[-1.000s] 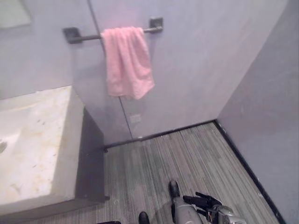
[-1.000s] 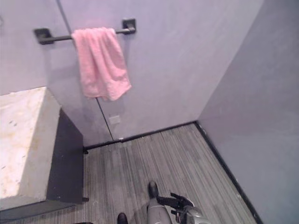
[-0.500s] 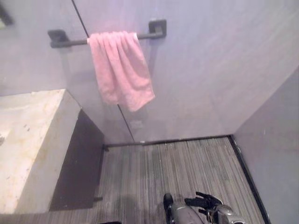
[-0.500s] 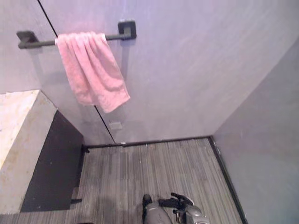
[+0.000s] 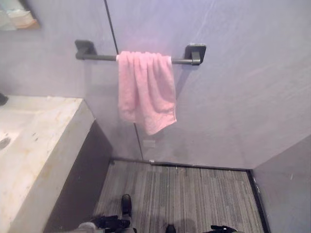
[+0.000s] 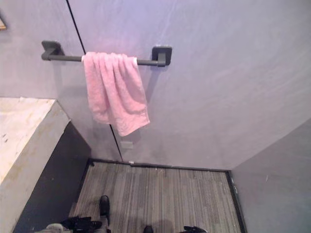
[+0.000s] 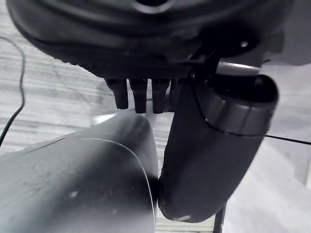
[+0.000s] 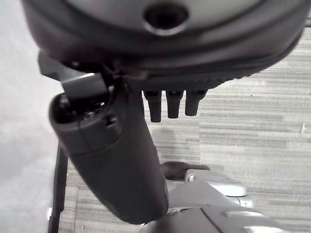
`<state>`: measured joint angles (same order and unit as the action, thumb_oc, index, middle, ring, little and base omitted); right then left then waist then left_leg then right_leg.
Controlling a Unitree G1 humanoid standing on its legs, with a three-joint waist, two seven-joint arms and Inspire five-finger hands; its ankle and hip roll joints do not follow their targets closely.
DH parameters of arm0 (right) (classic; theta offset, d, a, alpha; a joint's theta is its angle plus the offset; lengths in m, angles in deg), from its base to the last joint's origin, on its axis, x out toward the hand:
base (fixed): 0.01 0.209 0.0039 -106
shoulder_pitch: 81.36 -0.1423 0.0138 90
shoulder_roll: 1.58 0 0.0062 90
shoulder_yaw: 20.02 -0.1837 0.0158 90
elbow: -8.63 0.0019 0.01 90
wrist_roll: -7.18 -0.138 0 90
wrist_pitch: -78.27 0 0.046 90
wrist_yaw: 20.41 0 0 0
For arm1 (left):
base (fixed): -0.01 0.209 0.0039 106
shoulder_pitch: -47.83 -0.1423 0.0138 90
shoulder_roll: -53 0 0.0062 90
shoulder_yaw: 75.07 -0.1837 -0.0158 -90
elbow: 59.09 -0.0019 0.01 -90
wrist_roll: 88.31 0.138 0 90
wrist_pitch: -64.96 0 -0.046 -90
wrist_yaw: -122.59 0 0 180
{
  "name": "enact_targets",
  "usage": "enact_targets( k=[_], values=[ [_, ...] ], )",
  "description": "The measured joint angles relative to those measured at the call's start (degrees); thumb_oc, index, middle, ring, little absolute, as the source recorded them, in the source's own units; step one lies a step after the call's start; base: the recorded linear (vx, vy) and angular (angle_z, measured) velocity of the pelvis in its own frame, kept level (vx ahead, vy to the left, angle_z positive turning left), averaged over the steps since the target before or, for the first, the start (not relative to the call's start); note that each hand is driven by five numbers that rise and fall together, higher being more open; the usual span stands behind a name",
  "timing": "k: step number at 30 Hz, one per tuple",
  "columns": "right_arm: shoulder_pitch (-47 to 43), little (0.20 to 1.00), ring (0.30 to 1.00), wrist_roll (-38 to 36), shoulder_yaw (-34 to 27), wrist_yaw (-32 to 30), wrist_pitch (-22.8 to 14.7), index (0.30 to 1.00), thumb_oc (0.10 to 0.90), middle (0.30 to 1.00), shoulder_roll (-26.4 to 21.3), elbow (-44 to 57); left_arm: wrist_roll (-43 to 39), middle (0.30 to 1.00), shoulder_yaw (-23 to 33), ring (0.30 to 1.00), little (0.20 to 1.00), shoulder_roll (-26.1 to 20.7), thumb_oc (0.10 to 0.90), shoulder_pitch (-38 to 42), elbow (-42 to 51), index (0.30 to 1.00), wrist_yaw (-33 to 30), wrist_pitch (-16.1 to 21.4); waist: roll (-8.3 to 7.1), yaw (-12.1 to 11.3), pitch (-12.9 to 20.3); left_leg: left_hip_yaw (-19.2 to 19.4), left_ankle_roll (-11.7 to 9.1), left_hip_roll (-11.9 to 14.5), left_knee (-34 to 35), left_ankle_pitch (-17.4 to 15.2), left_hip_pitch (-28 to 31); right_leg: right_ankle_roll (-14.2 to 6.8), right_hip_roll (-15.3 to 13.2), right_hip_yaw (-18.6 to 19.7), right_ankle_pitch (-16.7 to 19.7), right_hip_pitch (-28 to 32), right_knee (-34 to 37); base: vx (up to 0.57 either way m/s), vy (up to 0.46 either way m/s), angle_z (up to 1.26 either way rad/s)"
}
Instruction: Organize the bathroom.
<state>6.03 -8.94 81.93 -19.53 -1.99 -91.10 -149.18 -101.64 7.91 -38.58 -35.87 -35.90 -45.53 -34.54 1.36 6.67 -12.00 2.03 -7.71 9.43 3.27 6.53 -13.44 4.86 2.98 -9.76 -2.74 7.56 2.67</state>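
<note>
A dark rail [image 5: 141, 58] fixed to the grey wall carries a pink towel [image 5: 146, 90] draped over it, beside a pale stone counter [image 5: 36, 141] on a dark base, all above a grey striped floor [image 5: 194, 194].

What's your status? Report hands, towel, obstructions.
Left hand and right hand open, hanging low over the floor, holding nothing. Pink towel draped on the wall bar. Sink counter at left; nothing blocking the towel.

Pink towel [image 6: 115, 92] draped over dark wall bar [image 6: 104, 57], stone counter [image 6: 22, 133] beside
</note>
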Motion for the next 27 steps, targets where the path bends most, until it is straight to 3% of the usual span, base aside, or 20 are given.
enact_targets(
  k=[2, 3, 4, 7, 8, 12, 17, 23, 27],
  values=[
    [1.72, 0.900, 0.900, -0.11, -0.24, -0.37, -0.22, 0.900, 0.800, 0.900, -0.80, -0.07, 2.32, 0.900, -0.77, 0.900, 0.900, -0.09, 0.800, -0.13, 0.27, 0.900, 0.61, 0.45, 2.08, 1.23, 0.53, 1.58, 1.07, -0.48, -2.08, -1.16, 2.10, -2.65, -0.33, 2.35, -1.01, 1.88, 0.46, 0.13, 0.036, -0.62],
    [1.76, 0.900, 0.900, -0.11, -0.26, -1.12, -0.24, 0.900, 0.800, 0.900, -1.07, -0.27, 3.09, 0.900, -1.12, 0.900, 0.900, -0.40, 0.800, -0.13, 0.48, 0.900, 0.88, 0.17, 2.60, 1.47, 0.29, 0.50, 1.66, -1.22, -2.32, 0.38, 3.15, -3.39, -1.01, 3.93, -2.42, 1.63, -0.92, 0.10, 0.056, -0.60],
    [1.92, 0.900, 0.900, -0.28, -0.43, -1.65, -0.16, 0.900, 0.800, 0.900, -0.77, -0.86, 3.55, 0.900, -1.00, 0.900, 0.900, -0.71, 0.800, -0.11, 0.93, 0.900, 0.95, -0.19, 2.53, 1.44, 0.23, 0.60, 1.73, -1.83, -2.84, 0.34, 3.61, -4.49, -1.61, 5.08, -3.21, 0.95, -2.24, 0.09, 0.086, -0.82],
    [3.42, 0.900, 0.900, -1.21, -2.45, -3.64, -0.25, 0.900, 0.800, 0.900, -0.58, -1.98, 4.71, 0.900, 0.09, 0.900, 0.900, -2.23, 0.800, -2.38, 5.15, 0.900, 1.26, -1.27, 2.06, 2.15, 0.13, 1.20, 5.60, -7.41, -1.36, 2.52, 6.60, -9.42, -7.46, 8.03, -6.79, -0.60, -7.60, 0.13, 0.109, -0.56],
    [3.54, 0.900, 0.900, -1.27, -2.86, -4.25, -0.49, 0.900, 0.800, 0.900, -0.76, -1.70, 4.64, 0.900, 0.04, 0.900, 0.900, -2.66, 0.800, -2.02, 5.93, 0.900, 1.31, -1.72, 2.14, 2.30, -0.04, 1.80, 6.19, -8.06, -1.34, 3.31, 6.23, -10.17, -8.26, 7.65, -7.49, -1.75, -8.78, 0.09, 0.058, -0.13],
    [2.88, 0.900, 0.900, -3.18, -4.45, -5.92, -1.39, 0.900, 0.800, 0.900, -0.39, -1.71, 3.42, 0.900, -0.92, 0.900, 0.900, -2.91, 0.800, 0.23, 7.80, 0.900, 1.71, -2.00, 2.47, 2.36, -1.82, 2.37, 6.35, -8.88, -1.88, 3.34, 5.82, -10.12, -8.18, 6.02, -6.59, -1.43, -6.58, 0.08, 0.044, 0.03],
    [3.32, 0.900, 0.900, -9.06, -8.64, -8.89, -6.86, 0.900, 0.800, 0.900, -0.59, 2.69, 0.67, 0.900, -0.85, 0.900, 0.900, -3.44, 0.800, -3.61, 12.43, 0.900, -1.30, -2.27, 3.36, 2.52, -1.50, 3.35, 5.66, -8.01, 0.92, 3.36, 6.91, -9.91, -7.59, 6.89, -6.20, -2.39, -6.62, 0.06, 0.002, -0.16],
    [8.69, 0.900, 0.900, -13.64, -10.40, -14.76, -5.62, 0.900, 0.800, 0.900, -4.59, 32.99, -0.33, 0.900, 1.59, 0.900, 0.900, -8.33, 0.800, -11.60, 32.17, 0.900, -3.05, -4.46, 3.37, 1.80, -1.44, 3.85, 5.81, -6.81, 0.88, 3.91, 6.73, -9.60, -6.46, 6.75, -5.76, -2.59, -6.47, 0.03, -0.032, -0.03],
    [6.99, 0.900, 0.900, -13.53, -14.42, -15.06, -6.78, 0.900, 0.800, 0.900, -5.72, 41.03, -0.29, 0.900, 4.45, 0.900, 0.900, -11.25, 0.800, -13.38, 44.66, 0.900, -3.46, -4.52, 3.18, 0.25, -1.31, 2.97, 5.20, -5.81, 0.57, 4.31, 6.25, -9.25, -5.36, 5.86, -5.54, -2.52, -6.50, 0.02, -0.086, 0.08]
  ],
)
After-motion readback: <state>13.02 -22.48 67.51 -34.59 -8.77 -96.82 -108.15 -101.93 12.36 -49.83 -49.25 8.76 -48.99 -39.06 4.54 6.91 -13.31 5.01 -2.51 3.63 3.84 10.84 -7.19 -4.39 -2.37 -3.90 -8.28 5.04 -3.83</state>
